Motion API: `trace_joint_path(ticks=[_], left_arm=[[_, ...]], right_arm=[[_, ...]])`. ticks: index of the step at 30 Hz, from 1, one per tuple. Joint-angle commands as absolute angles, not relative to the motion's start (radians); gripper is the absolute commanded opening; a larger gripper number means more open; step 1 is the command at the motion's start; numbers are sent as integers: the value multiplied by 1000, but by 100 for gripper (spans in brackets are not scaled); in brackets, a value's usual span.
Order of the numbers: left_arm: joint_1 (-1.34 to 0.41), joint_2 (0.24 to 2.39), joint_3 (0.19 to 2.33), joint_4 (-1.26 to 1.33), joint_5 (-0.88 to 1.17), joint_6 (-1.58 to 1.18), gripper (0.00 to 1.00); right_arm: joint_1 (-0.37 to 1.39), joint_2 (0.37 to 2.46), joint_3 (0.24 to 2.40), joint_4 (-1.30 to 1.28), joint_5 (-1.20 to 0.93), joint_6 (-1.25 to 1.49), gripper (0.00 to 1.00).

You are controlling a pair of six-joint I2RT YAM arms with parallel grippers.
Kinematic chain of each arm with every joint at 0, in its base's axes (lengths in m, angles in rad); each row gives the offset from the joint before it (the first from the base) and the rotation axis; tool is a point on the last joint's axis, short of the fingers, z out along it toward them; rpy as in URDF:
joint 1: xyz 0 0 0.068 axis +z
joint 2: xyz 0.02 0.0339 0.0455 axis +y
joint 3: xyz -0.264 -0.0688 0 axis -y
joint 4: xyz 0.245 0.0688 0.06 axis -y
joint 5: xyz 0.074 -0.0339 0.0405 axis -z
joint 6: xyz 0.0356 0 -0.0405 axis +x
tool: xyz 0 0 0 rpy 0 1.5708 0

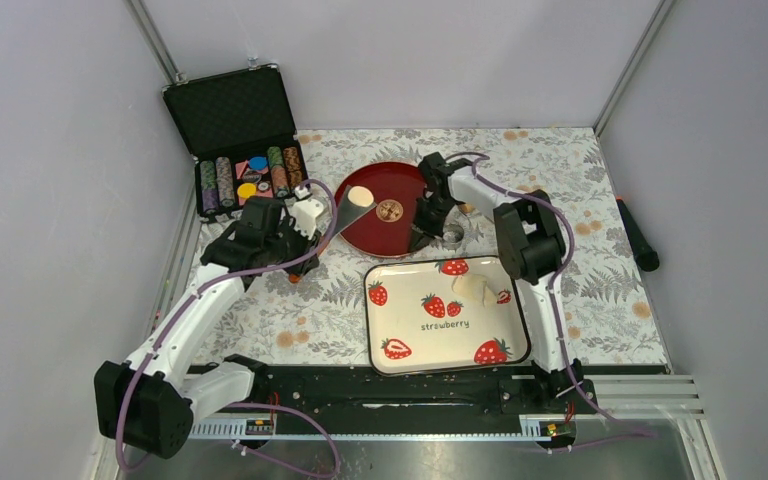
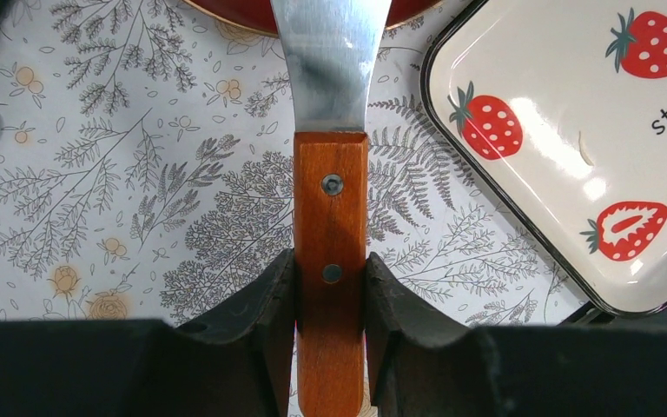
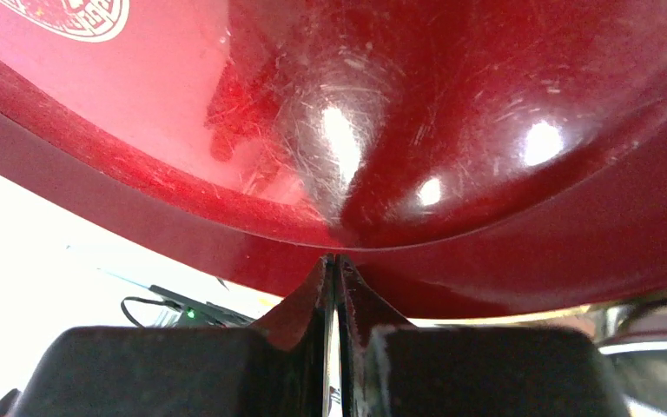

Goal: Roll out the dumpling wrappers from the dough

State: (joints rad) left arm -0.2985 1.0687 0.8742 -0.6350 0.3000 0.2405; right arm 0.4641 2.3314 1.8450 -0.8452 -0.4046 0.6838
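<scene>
The left gripper point(image 2: 331, 278) is clamped on the brown wooden handle of a steel-bladed spatula point(image 2: 331, 200), with the blade stretched out toward the round glossy red plate point(image 1: 375, 235). At the blade's wide tip is a small, thin, round pale-cream dumpling wrapper point(image 1: 360, 196). It sits over the plate's left side, just short of the gold emblem point(image 1: 390, 211). From above, one can see that it lies on the steel.

Across the way, the right gripper point(image 3: 334, 265) has its jaws pressed together on the plate's near rim, seemingly to steady it. The small metal ring cutter point(image 1: 452, 234) stands just beside it on the flowered tablecloth point(image 1: 300, 310).

The wrapper looks smooth, matte and neatly round. By the look of it, it is light, limp and a touch tacky, the sort of thing that folds or stretches the moment it is pinched. Support from underneath on the flat blade seems the wise hold, and it should be slid off level rather than plucked.

The rest of the dough point(image 1: 475, 289) is a soft pale-cream lump on the right part of the cream rectangular strawberry tray point(image 1: 440, 350), next to a printed berry. It should be squashy and easily dented. A gentle pinch across its thick middle would likely lift it, though it may cling to the fingers.
</scene>
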Motion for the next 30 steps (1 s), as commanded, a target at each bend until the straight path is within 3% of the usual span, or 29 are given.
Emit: trace_joint_path(ticks=[1,10,18,20,23,30], left_arm=[[-294,1083,876,-614,292,271,0],[-322,1174,936,-653,286,272,0],[-385,1289,1001,-647,261,245,0],[-402,1323,1023,-642,257,234,0],[-430,1364,1053,-630,228,230,0],[-443,1422,1089,-559,203,184,0]], right_arm=[[463,2192,1733,-809,-428,651,9],[466,2070,1729,-804,-390,586,13],[471,1849,1567,-580,-404,567,14],[471,1807,1527,-518,-436,571,11],[471,1766,1481,-434,-451,583,0],[475,1858,1593,-384,-515,648,0]])
